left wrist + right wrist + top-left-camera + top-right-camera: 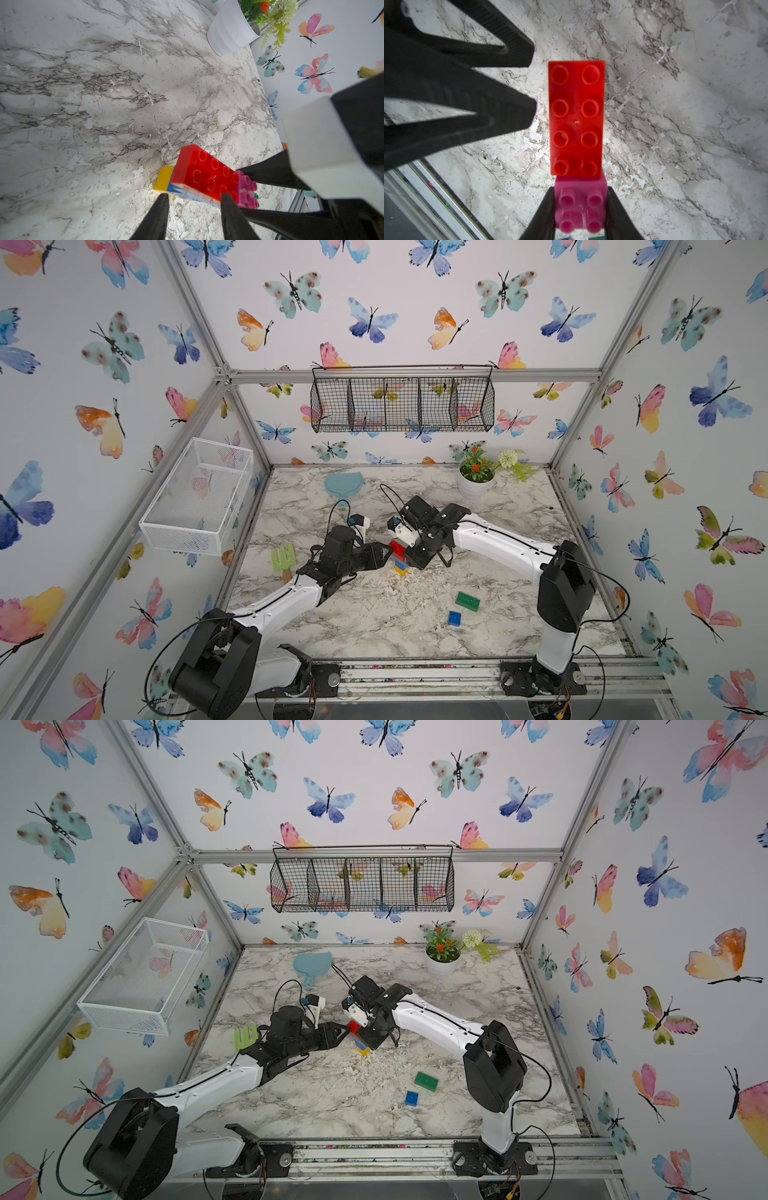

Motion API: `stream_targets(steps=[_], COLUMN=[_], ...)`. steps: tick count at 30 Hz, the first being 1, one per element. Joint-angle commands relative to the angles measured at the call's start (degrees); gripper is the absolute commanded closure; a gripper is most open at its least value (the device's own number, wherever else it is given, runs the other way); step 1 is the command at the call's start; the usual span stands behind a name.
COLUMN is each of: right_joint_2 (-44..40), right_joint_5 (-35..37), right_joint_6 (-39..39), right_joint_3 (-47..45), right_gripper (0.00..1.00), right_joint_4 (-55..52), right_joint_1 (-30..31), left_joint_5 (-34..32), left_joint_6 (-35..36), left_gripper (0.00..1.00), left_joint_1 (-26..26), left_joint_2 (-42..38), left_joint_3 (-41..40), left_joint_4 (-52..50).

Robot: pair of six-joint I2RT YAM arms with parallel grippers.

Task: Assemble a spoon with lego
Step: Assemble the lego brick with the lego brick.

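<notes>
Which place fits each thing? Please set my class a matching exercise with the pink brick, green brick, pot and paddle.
Things
1. pink brick
2. green brick
3. pot
4. paddle

Places
A. lying by the back wall, away from the corners
B. between the right gripper jaws
C. loose on the table beside a blue brick
D. upright in a far corner of the table

Pairs: 1-B, 2-C, 3-D, 4-A
</notes>
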Motion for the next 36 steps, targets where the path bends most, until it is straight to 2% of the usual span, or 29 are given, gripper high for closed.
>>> stream_targets(steps=[1,17,36], right_joint_2=[4.73,11.08,13.68], right_joint_5=[3.42,7.72,10.89], right_joint_6=[1.59,6.15,5.47], right_joint_3=[0.33,9.39,15.4], right_gripper=[0.99,0.99,0.99], right_joint_4=[-4.72,-13.18,-15.12], right_joint_1=[0.74,3.1,4.61], left_joint_5=[1.75,1.96,2.33], left_joint_6=[0.49,0.14,0.05], left_gripper=[0.56,0.56,0.56], left_joint_1=[0.02,0.01,0.01], left_joint_2=[-0.19,-1.41,-1.32], left_joint_3=[-0.89,-2.03,-2.5], left_joint_4=[1.04,1.62,2.15])
